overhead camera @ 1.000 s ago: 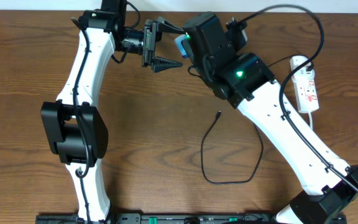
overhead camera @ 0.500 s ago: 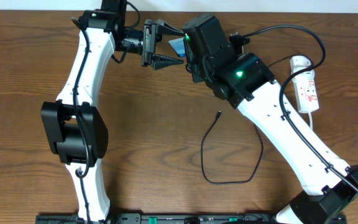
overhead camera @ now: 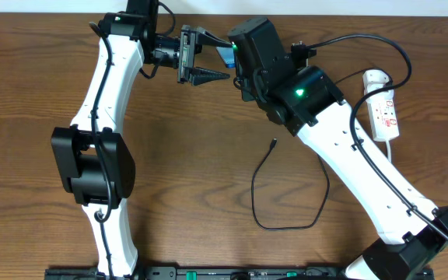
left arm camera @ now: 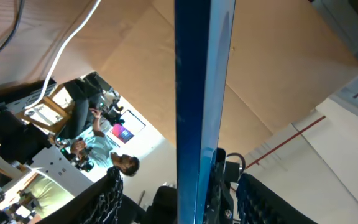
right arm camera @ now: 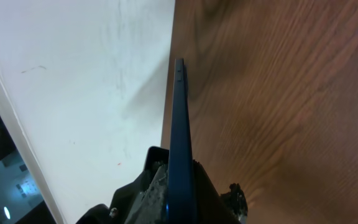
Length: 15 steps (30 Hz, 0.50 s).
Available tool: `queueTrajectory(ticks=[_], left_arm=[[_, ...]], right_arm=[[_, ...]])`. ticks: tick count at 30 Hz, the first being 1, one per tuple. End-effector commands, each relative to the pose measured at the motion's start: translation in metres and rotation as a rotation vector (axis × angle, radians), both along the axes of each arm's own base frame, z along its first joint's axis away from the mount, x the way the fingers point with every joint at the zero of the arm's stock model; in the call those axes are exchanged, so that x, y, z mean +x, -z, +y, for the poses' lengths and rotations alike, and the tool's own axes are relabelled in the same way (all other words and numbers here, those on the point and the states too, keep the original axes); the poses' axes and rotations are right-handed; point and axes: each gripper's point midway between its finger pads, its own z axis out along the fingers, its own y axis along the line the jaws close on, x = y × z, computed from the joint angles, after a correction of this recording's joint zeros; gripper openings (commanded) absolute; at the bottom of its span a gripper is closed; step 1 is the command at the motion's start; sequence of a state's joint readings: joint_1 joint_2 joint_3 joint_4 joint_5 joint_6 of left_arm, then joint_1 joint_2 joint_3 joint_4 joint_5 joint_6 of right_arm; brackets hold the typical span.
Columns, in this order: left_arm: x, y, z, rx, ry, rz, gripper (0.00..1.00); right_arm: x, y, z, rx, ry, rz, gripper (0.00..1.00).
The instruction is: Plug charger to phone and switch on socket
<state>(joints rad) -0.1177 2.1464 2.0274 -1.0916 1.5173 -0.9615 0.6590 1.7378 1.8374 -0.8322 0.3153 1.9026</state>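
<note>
Right wrist — phone [right arm camera: 179, 118] edge-on, gripped inside the right claw [right arm camera: 178, 182]

Brown wood-grain worktop [overhead camera: 37, 155] under even light, plain white wall [right arm camera: 73, 93] along its far edge, tan board panels [left arm camera: 272, 68] beyond, cluttered lab benches [left arm camera: 36, 180] with 2 people [left arm camera: 101, 146] in the distance

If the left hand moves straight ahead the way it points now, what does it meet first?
Most likely the phone, held edge-on by the right hand, directly ahead between the open fingers of the left hand; depth is unclear.
</note>
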Motion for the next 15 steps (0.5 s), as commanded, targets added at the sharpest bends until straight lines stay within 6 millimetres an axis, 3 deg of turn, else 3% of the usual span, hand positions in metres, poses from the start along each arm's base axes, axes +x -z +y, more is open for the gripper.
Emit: queueTrajectory(ticks=[1,12,15], left_arm=[[-0.0052,-0.0173,0.0021,-0.003,-0.006,-0.019,0.59],[-0.0052,-0.0173,0.0021,-0.004,-0.006,-0.017,0.58],[-0.0052,-0.0173,0.0021,-0.003,-0.006,-0.013,0.52]], right_arm=[[-0.0074,-0.0327,-0.0021,0.057,0.035,-0.068,0.01],[-0.0091,-0.0324,0.0024,0.093,0.037,-0.056,0.02],[-0.011,-0.0316,0.0067,0.121,0.028,-0.041,0.02]])
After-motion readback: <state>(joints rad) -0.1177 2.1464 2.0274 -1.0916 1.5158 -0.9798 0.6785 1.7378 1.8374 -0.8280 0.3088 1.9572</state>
